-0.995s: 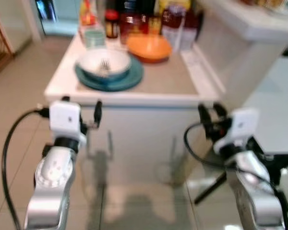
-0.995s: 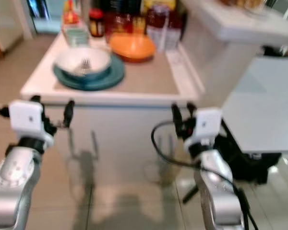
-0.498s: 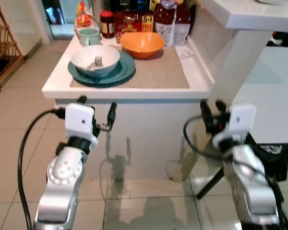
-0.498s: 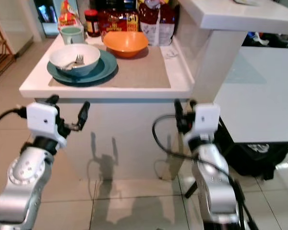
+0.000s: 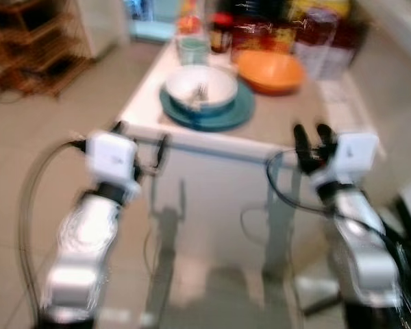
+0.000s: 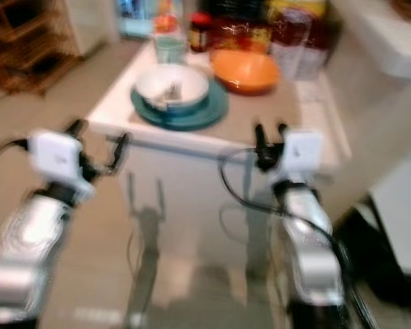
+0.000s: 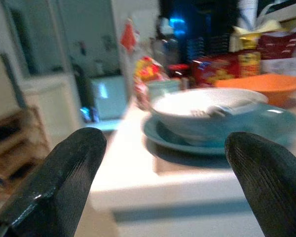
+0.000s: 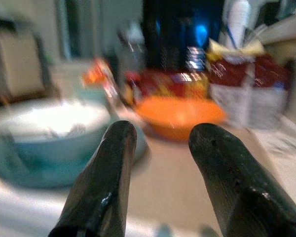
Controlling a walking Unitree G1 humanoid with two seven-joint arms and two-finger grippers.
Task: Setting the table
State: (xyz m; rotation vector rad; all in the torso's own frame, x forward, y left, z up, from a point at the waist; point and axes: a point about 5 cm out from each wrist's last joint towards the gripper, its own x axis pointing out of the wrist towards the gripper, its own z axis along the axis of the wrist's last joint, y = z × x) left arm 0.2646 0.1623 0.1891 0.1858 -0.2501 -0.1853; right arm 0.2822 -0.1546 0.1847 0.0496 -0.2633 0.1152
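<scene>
White bowl (image 5: 201, 88) on teal plate (image 5: 207, 113), both pincers empty

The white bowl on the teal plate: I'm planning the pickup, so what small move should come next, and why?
Probably a short step forward with both arms raised. The left gripper and right gripper hang at the counter's front edge, jaws open and empty, short of the white bowl with its fork on the teal plate. The head views are blurred.

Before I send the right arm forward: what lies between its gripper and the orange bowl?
Only the beige mat on the countertop separates the right gripper from the orange bowl, per the right wrist view.
</scene>
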